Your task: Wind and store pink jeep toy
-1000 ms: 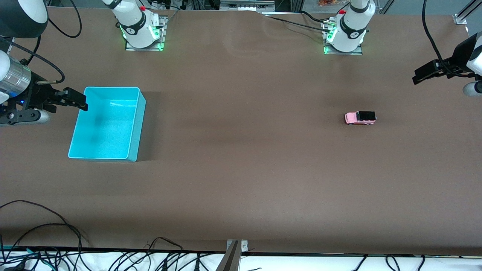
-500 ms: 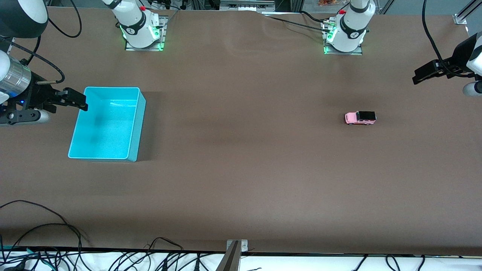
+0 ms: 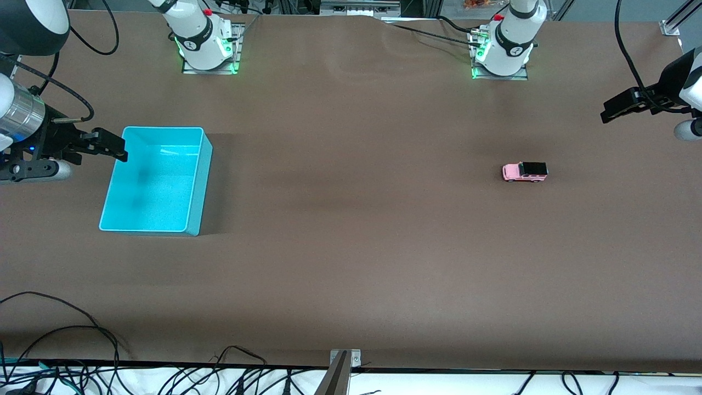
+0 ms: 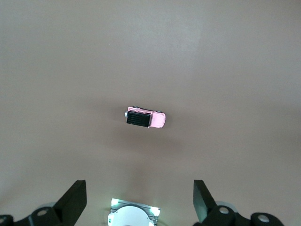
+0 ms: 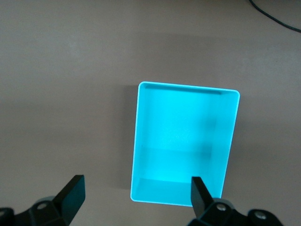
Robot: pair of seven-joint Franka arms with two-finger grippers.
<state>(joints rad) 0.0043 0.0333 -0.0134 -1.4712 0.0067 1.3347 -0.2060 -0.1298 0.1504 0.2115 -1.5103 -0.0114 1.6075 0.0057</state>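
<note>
Pink jeep toy in left wrist view (turquoise bin in right's).

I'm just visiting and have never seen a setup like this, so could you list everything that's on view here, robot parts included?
pink jeep toy: one, pink with a black roof, standing on its wheels on the table toward the left arm's end, nothing touching it.
turquoise bin: one, turquoise, open-topped with nothing in it, on the table toward the right arm's end.
table: one, covered in brown.
cables: several, black, along the table edge nearest the front camera.
left gripper: one, black, jaws open, up in the air over the table near the jeep, holding nothing.
right gripper: one, black, jaws open, in the air over the bin's edge, holding nothing.
</note>
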